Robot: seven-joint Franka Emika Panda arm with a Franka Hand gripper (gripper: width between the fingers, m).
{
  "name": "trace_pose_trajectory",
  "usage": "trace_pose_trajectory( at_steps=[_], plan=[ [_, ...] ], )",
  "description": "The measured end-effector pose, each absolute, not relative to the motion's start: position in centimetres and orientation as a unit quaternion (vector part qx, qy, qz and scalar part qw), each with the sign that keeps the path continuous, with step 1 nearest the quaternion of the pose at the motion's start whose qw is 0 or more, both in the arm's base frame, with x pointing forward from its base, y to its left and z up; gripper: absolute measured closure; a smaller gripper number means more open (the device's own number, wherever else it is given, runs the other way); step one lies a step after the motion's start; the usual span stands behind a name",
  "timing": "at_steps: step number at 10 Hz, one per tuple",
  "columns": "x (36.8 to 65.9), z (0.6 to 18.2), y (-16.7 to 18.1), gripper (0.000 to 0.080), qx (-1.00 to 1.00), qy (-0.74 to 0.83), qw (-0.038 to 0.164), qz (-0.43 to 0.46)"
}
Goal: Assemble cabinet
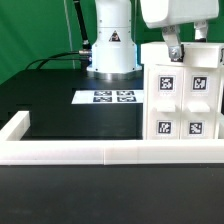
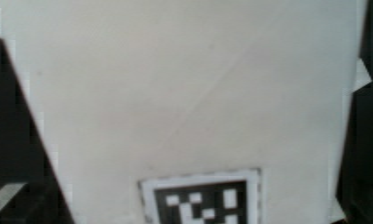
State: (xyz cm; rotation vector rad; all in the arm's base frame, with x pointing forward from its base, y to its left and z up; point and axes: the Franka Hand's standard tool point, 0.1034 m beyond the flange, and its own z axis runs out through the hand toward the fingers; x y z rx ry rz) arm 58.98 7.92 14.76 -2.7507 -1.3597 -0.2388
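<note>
Nearest in the exterior view: low white rail [image 1: 100, 152] running across the front of the black table [image 1: 60, 108], smooth plastic, with a raised corner block at the exterior view's left.

Just behind the rail, at the exterior view's right: the cabinet [image 1: 182, 100], standing on the table. White plastic, boxy, front face split into panels by thin seams. Four black-and-white square tags visible on that face, two upper, two lower. I can't see inside it from here, so contents unknown.

My gripper [image 1: 183, 46] is right at the cabinet's top edge, fingers [image 1: 172, 50] pointing down. Whether they're pinching the top edge or just sitting open over it, I cannot tell; the tips are hard to separate from the white plastic.

Wrist view: almost all flat white cabinet surface [image 2: 183, 90], matte, faint diagonal scuff line, one square tag [image 2: 204, 198] cut off by the picture's border. Blurry.

Mid-table, the marker board [image 1: 108, 97]: thin flat white sheet, four printed tags, lying apart from the cabinet.

Farthest: my white base [image 1: 110, 45] with a black triangle label, cables beside it, green backdrop.
</note>
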Motion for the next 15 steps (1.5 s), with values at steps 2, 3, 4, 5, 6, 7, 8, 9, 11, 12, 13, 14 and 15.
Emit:
trace_pose_trajectory(
  at_steps=[2, 3, 4, 5, 6, 7, 8, 9, 11, 12, 13, 14, 15],
  plan=[
    [58.99, 14.75, 7.86, 0.0243, -0.894, -0.441, 0.032, -0.078],
    [58.99, 14.73, 7.85, 0.0243, -0.899, -0.429, 0.033, -0.077],
    [58.99, 14.74, 7.82, 0.0239, -0.899, -0.429, 0.033, -0.077],
    [58.99, 14.73, 7.83, 0.0239, -0.909, -0.408, 0.035, -0.076],
    [58.99, 14.72, 7.82, 0.0239, -0.924, -0.373, 0.038, -0.075],
    [58.99, 14.72, 7.77, 0.0239, -0.941, -0.328, 0.042, -0.073],
    [59.00, 14.72, 7.73, 0.0239, -0.954, -0.286, 0.046, -0.072],
    [59.05, 14.73, 7.69, 0.0239, -0.964, -0.252, 0.048, -0.072],
    [59.26, 14.78, 7.65, 0.0239, -0.978, -0.188, 0.050, -0.077],
    [59.39, 14.82, 7.63, 0.0239, -0.983, -0.155, 0.051, -0.080],
    [59.47, 14.83, 7.60, 0.0239, -0.986, -0.138, 0.052, -0.082],
    [59.61, 14.90, 7.58, 0.0239, -0.990, -0.094, 0.055, -0.084],
    [59.69, 14.94, 7.54, 0.0239, -0.993, -0.064, 0.057, -0.085]
  ],
)
